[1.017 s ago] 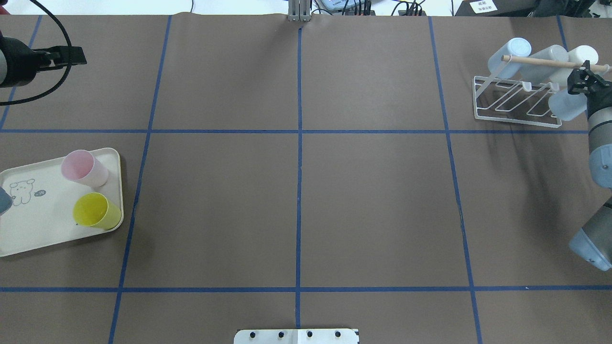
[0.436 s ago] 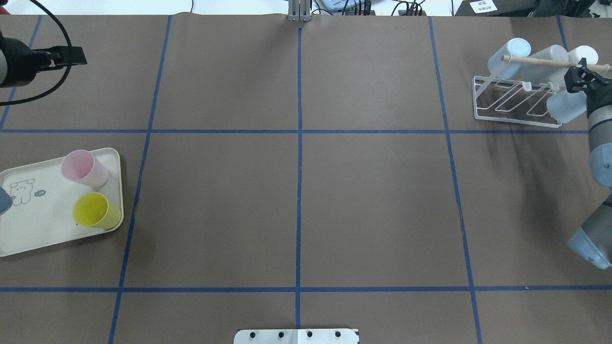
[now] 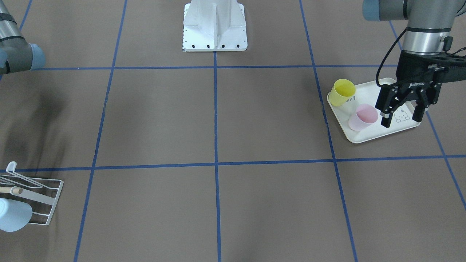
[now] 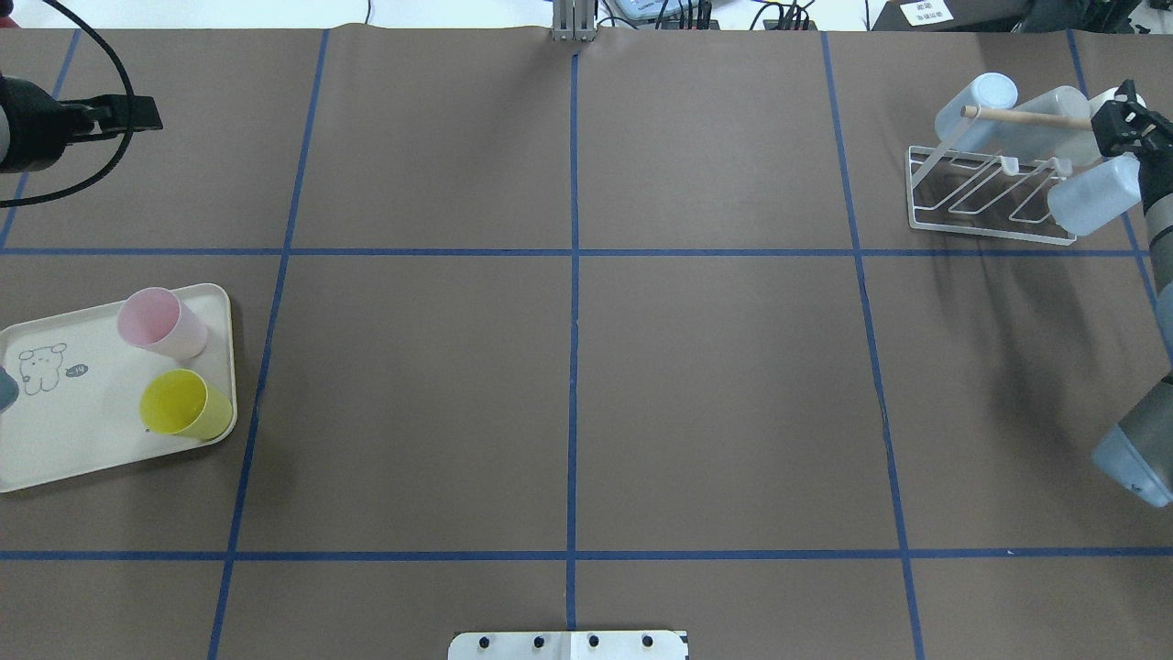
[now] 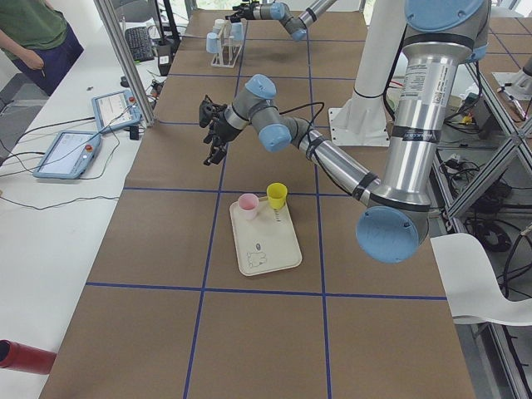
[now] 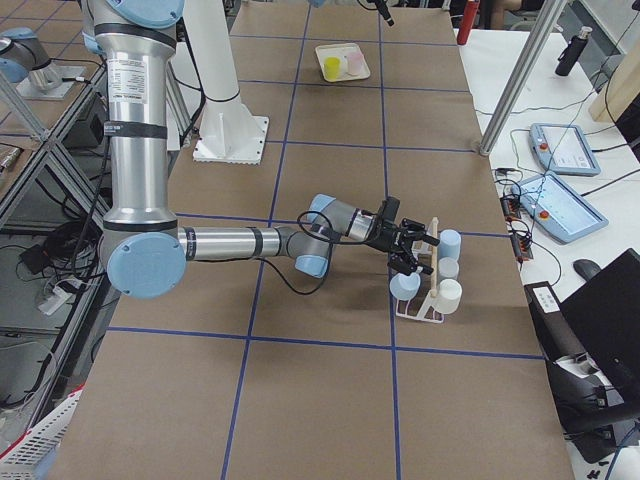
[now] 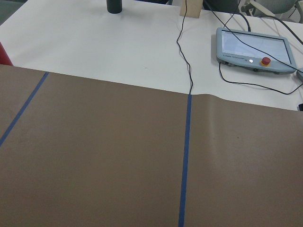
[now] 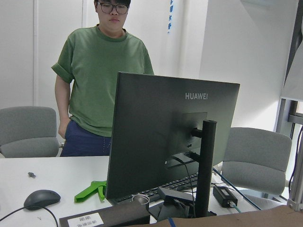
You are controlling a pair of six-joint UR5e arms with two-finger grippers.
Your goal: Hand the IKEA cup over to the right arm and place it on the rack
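Observation:
The white wire rack with its wooden dowel stands at the table's far right. A pale blue IKEA cup hangs tilted on its right front prong, also seen in the exterior right view. My right gripper hovers just behind and above that cup, open and holding nothing. Three more pale cups sit on the rear prongs. My left gripper hangs open and empty high above the table, beyond the tray. A pink cup and a yellow cup stand upright on it.
The cream rabbit-print tray lies at the left edge of the table. Blue tape lines cross the brown surface. The robot's white base sits at mid-table. A person stands behind a monitor beyond the rack.
My right gripper has pulled back and away from the pale blue cup, which stays on the rack's prong. The left arm has barely moved.

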